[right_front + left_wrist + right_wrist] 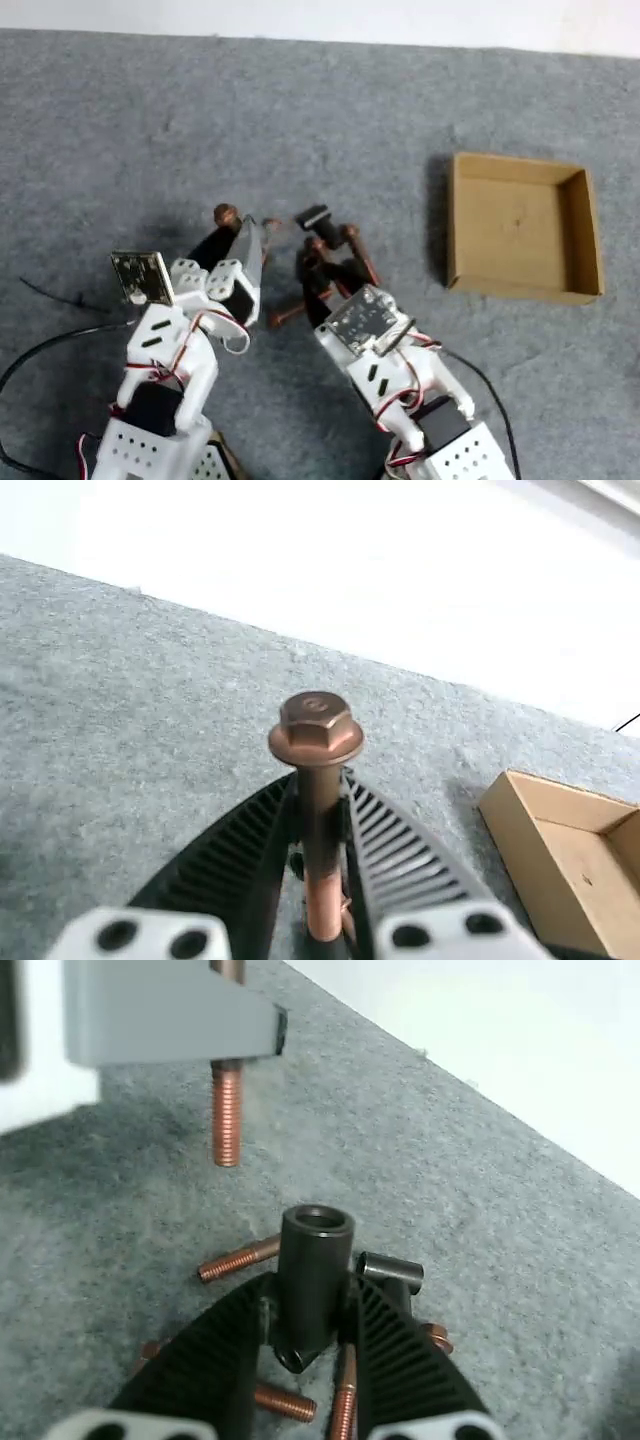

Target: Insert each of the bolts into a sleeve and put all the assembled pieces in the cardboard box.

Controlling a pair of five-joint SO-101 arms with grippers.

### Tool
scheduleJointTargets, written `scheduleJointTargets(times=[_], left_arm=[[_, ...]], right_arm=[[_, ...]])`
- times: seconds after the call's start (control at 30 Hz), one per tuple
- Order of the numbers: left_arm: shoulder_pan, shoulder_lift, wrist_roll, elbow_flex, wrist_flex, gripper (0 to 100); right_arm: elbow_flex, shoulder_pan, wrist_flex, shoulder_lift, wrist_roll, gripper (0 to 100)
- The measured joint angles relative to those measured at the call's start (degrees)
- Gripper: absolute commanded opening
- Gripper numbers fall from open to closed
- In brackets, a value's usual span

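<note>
On the left, the left gripper (318,785) is pinched on a copper bolt (315,730) partway down the shank. The hex head stands clear on one side of the fingers and the threaded end sticks out on the other. Just to its right, the right gripper (312,1305) is clamped around a black sleeve (317,1250), held off the grey worktop (330,110) with its open end facing away from the worktop. The bolt's tip hangs near that mouth but off to one side and apart from it. The 2 long axes do not look lined up yet, so I'd say the next move needs the tip brought over the bore and the axes matched. Loose bolts (240,1258) and spare sleeves (392,1269) lie beneath the right gripper. Far right, the cardboard box (510,225) sits well apart from both arms.
</note>
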State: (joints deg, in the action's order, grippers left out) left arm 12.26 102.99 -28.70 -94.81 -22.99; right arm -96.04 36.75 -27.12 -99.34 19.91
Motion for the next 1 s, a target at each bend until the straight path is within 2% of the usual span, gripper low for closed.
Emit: scheduleJointTargets(times=[0.27, 0.47, 0.73, 1.0], left_arm=[[5.2, 0.0, -7.7, 3.2, 0.0, 1], [6.2, 0.0, -8.4, 3.2, 0.0, 1], [12.1, 0.3, -8.6, 3.2, 0.0, 1], [12.4, 0.3, -8.6, 3.2, 0.0, 1]], right_arm=[[0.0, 1.9, 0.0, 0.0, 0.0, 0.7], [0.0, 2.1, 0.0, 0.0, 0.2, 0.7], [0.0, 2.0, 0.0, 0.0, 0.6, 0.7], [0.0, 2.0, 0.0, 0.0, 3.2, 0.7]])
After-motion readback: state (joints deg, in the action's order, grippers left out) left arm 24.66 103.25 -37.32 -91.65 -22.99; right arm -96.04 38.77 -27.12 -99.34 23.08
